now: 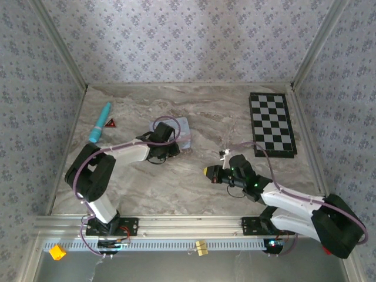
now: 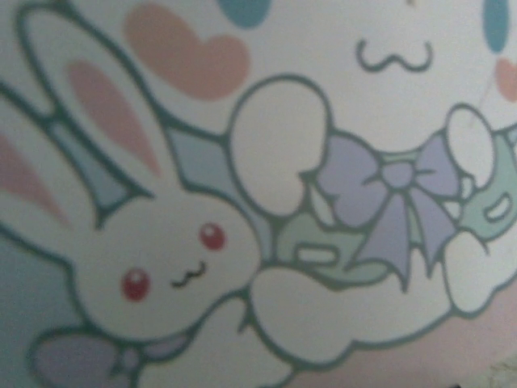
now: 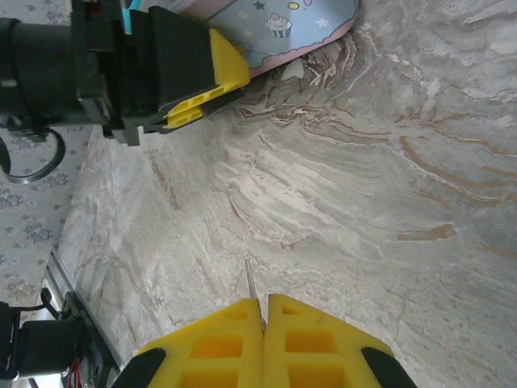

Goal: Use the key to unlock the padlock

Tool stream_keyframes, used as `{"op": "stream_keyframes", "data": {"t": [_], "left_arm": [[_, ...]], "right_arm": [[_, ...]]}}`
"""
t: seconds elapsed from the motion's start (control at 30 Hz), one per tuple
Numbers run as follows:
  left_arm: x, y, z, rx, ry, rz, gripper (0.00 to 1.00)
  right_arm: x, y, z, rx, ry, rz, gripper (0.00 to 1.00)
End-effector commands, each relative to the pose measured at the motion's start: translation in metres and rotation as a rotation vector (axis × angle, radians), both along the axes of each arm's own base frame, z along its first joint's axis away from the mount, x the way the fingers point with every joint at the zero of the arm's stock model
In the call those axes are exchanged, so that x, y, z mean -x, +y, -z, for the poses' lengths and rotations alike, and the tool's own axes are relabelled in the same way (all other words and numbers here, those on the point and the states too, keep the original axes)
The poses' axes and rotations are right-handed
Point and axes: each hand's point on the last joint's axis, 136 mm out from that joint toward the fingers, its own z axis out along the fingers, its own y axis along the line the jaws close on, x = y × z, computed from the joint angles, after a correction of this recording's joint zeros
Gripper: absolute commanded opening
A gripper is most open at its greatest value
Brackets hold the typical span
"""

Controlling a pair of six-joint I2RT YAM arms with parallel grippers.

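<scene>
The pale blue cartoon tin (image 1: pixel 184 130) lies on the marble table, and its bunny-printed lid (image 2: pixel 266 202) is pressed close up in the left wrist view. My left gripper (image 1: pixel 173 150) sits at the tin's near edge. In the right wrist view its yellow fingers (image 3: pixel 212 74) stand close together, and anything between them is hidden. The padlock is on the front rail. My right gripper (image 3: pixel 263 303) is shut on the key (image 3: pixel 250 283), whose thin silvery blade pokes out over bare table. From above, the right gripper (image 1: pixel 207 172) is right of the left one, pointing left.
A black-and-white checkerboard (image 1: pixel 272 123) lies at the back right. A teal stick (image 1: pixel 100 122) and a small red-and-black triangle (image 1: pixel 110 123) lie at the back left. A small white camera mount is fixed to the right gripper. Papered walls close in three sides.
</scene>
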Motion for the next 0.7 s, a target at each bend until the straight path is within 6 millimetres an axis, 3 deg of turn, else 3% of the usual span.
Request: {"op": "stream_keyframes", "data": {"t": [0.0,0.37,0.67], "left_arm": [[0.005,-0.014,-0.022,0.129,0.027,-0.012,0.01],[0.011,-0.017,-0.029,0.321,0.027,-0.139,0.0],[0.014,-0.023,-0.037,0.434,0.027,-0.167,0.0]], "right_arm": [[-0.012,0.013,-0.017,-0.075,-0.029,0.037,0.0],[-0.027,0.019,0.003,-0.23,0.122,0.208,0.0],[-0.031,0.057,0.005,-0.362,0.232,0.165,0.0]]}}
